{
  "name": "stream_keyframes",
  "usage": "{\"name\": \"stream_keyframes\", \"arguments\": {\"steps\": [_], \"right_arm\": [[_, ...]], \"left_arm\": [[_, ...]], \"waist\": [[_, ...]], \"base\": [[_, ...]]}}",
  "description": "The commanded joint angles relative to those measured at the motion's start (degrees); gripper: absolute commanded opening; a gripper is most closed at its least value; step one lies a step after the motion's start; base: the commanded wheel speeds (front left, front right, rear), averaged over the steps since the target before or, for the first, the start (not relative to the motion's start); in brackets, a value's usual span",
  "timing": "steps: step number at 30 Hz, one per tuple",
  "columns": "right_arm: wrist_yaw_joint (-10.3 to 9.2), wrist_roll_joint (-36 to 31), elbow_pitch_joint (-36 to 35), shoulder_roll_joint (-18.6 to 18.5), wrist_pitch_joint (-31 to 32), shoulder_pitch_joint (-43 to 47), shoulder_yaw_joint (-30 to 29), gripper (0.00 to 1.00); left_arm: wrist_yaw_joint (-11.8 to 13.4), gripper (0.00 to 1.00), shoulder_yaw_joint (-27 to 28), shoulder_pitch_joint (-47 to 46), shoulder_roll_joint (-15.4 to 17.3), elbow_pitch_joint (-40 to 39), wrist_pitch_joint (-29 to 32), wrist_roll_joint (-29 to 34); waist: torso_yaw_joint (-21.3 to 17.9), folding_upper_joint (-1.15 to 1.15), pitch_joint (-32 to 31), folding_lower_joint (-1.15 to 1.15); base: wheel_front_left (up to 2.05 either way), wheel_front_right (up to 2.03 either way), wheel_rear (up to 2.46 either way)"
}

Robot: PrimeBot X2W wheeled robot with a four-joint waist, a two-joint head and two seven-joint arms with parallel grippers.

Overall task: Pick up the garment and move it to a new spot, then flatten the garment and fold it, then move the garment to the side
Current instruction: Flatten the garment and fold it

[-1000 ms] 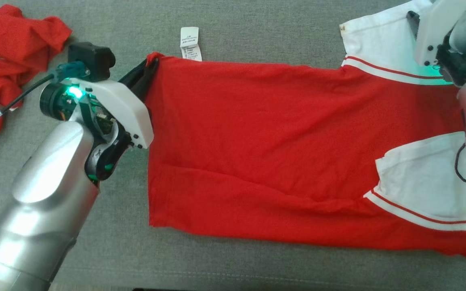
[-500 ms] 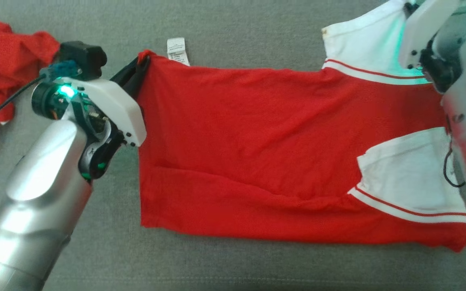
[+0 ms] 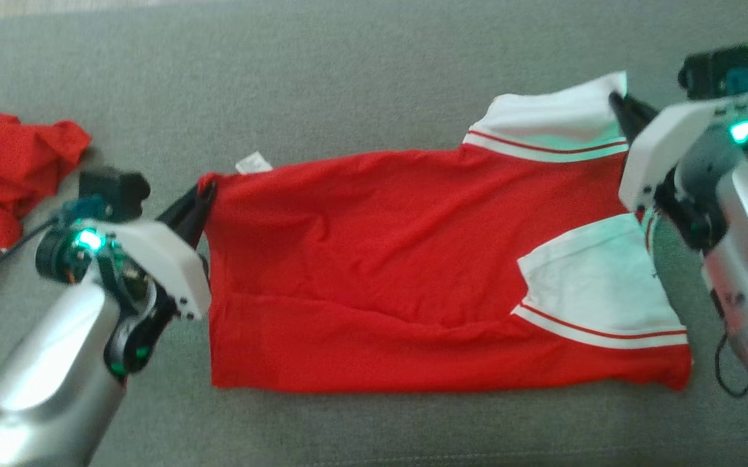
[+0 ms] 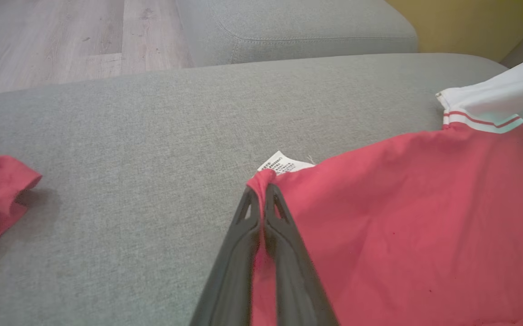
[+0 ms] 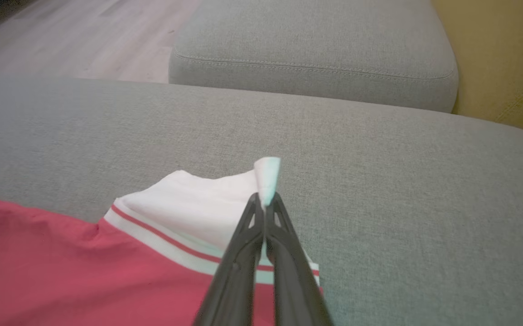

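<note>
left gripper (image 3: 202, 193) pinching corner, soft red garment (image 3: 380, 259)

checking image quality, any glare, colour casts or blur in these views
Head view: bright glare on the left forearm, green light tints the white sleeve by the right hand. Right wrist view: pinched sleeve tip looks teal and soft. Left wrist view: shirt looks washed pink.

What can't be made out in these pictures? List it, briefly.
- Label print: too small in the left wrist view, and the shirt corner covers part of it.
- Second red garment: cut off by the head view's left edge.
- Shirt's underside: hidden by the shirt itself.
</note>
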Motion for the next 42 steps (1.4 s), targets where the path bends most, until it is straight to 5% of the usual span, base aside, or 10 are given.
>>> {"name": "stream_keyframes", "arguments": {"steps": [1, 8, 17, 32, 34, 36, 42], "right_arm": [[0.37, 0.9, -3.4, -0.8, -0.4, 0.7, 0.6, 0.0], [0.37, 3.8, -14.9, -3.0, -0.6, 12.8, -2.7, 0.0], [0.37, 1.0, -24.7, -1.1, 1.9, 24.7, -9.6, 0.0], [0.37, -4.6, -33.2, 3.6, 5.3, 36.5, -17.3, 0.02], [0.37, -5.1, -32.9, 4.2, 5.3, 37.3, -17.5, 0.45], [0.37, -5.4, -32.5, 4.6, 5.2, 38.2, -17.8, 0.95], [0.37, -7.2, -33.7, 5.1, 5.7, 42.5, -19.9, 1.0]], "left_arm": [[0.6, 0.0, 3.2, -0.4, 2.9, -2.5, -0.6, -0.5], [4.5, 0.0, 5.6, 8.7, 5.3, -9.9, -2.5, -2.8], [8.2, 0.0, 6.8, 17.5, 5.5, -16.3, -5.2, -4.4], [10.6, 0.0, 5.3, 25.2, 4.9, -18.6, -6.9, -4.8], [11.0, 0.34, 4.9, 25.7, 4.5, -17.6, -7.2, -4.4], [11.4, 1.0, 4.5, 26.3, 4.3, -16.8, -7.6, -4.0], [13.0, 1.0, 5.0, 29.6, 3.1, -16.3, -10.5, -4.2]], "waist": [[-1.1, 0.0, -1.6, 0.01], [-2.1, 0.0, -4.2, 0.01], [-2.4, 0.0, -5.8, 0.01], [-2.3, 0.0, -7.6, 0.01], [-2.4, 0.0, -8.1, 0.01], [-2.4, 0.0, -8.7, 0.01], [-2.3, 0.0, -11.2, 0.01]], "base": [[0.0, 0.0, 0.0], [0.0, 0.0, 0.0], [0.0, 0.0, 0.0], [0.0, 0.0, 0.0], [0.0, 0.0, 0.0], [0.0, 0.0, 0.0], [0.0, 0.0, 0.0]]}}
